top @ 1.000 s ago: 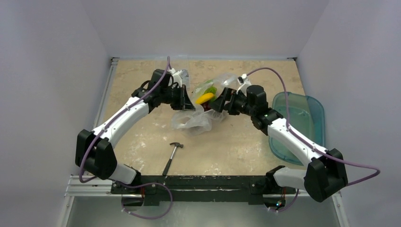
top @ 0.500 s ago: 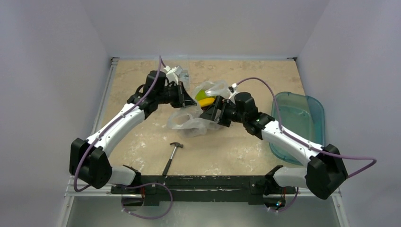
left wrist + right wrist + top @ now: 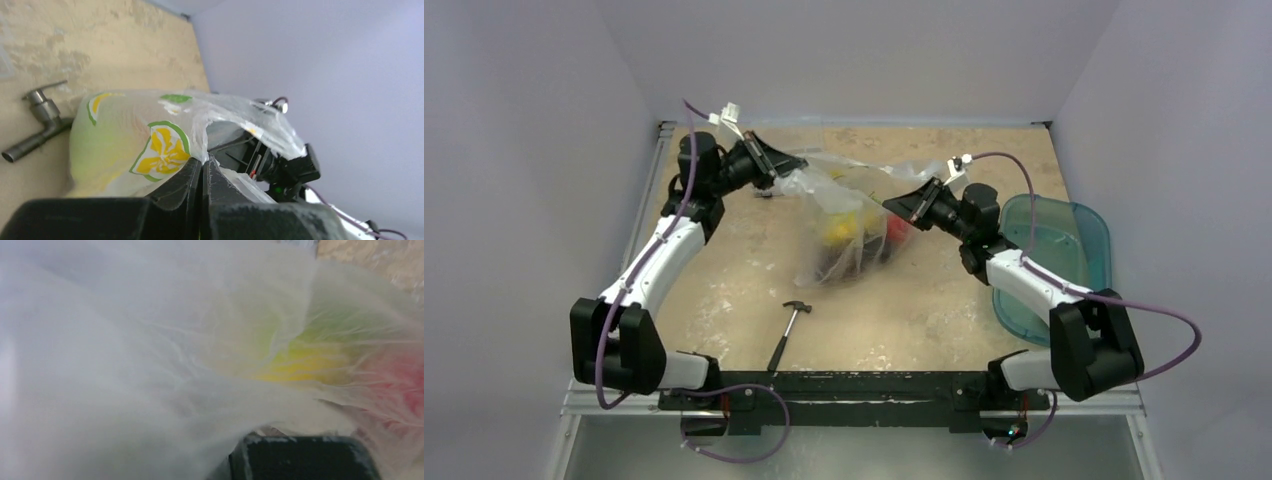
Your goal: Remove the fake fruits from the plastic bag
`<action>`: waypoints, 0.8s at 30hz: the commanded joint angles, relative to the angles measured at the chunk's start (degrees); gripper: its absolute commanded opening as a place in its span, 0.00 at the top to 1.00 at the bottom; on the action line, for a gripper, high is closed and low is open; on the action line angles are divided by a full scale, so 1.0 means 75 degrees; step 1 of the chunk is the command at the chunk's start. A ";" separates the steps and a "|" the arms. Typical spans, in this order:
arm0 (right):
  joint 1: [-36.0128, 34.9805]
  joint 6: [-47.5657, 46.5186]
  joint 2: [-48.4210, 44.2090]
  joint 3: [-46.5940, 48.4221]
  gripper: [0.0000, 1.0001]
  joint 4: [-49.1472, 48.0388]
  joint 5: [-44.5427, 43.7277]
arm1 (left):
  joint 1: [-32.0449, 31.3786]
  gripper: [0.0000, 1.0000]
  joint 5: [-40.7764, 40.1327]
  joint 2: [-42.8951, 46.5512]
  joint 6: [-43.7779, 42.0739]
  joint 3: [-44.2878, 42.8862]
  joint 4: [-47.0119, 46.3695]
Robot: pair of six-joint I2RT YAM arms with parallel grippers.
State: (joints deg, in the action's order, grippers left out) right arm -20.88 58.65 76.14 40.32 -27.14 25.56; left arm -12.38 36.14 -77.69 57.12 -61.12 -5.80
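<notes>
Fruits (image 3: 844, 228) hang bunched in the bag (image 3: 824, 185), low between both end effectors. Clenched on its top edge, the left end effector (image 3: 786, 170) and right end effector (image 3: 902, 205) stretch the film taut. A hammer (image 3: 789, 328) lies on the surface (image 3: 724, 270), well apart from either, toward the bases.

place: robot lab cell | signs: plain white walls (image 3: 874, 60) enclosing a stone-look tabletop (image 3: 944, 300), black mounting rail (image 3: 844, 385)
</notes>
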 commanded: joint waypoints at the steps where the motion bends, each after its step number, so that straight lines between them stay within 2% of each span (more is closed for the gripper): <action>1: 0.0413 -0.0415 0.0146 -0.0165 1.00 -0.2334 0.1017 | 0.0798 1.00 0.0890 -0.0094 0.1347 0.0041 -0.2437; 5: 0.0428 -0.0775 0.0038 -0.0859 1.00 -0.2985 0.1064 | 0.1255 1.00 0.1086 0.0056 0.1289 0.0650 -0.2832; 7: 0.0419 -0.1104 0.0001 -0.1246 1.00 -0.2914 0.1090 | 0.1385 1.00 0.1258 0.0076 0.1145 0.0977 -0.2969; 12: 0.0359 -0.2187 -0.0062 -0.1664 1.00 -0.1695 0.1250 | 0.1438 1.00 0.1603 0.0101 0.0760 0.1794 -0.3086; 14: 0.0288 -0.2492 -0.0171 -0.1759 0.95 -0.1205 0.1316 | 0.1434 1.00 0.1709 0.0188 0.0571 0.1992 -0.2981; 18: -0.0072 -0.3411 -0.0613 -0.1411 0.94 0.0474 0.0711 | 0.1389 1.00 0.1789 0.0640 -0.0244 0.2063 -0.2023; 20: -0.0201 -0.3647 -0.0801 -0.1153 0.91 0.1026 0.0529 | 0.1278 0.90 0.1638 0.0968 -0.0871 0.1893 -0.1084; 23: -0.0272 -0.4117 -0.1045 -0.0568 0.86 0.2085 -0.0090 | 0.0857 0.62 0.1012 0.1361 -0.2388 0.1167 0.1515; 24: -0.0277 -0.4293 -0.1111 -0.0326 0.82 0.2375 -0.0297 | 0.0613 0.57 0.0645 0.1456 -0.3014 0.0833 0.2343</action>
State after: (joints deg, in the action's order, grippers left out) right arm -22.61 34.35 70.70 30.79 -20.21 30.13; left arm -3.55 46.52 -70.89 51.92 -46.70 -9.43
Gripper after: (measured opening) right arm 0.127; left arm 0.338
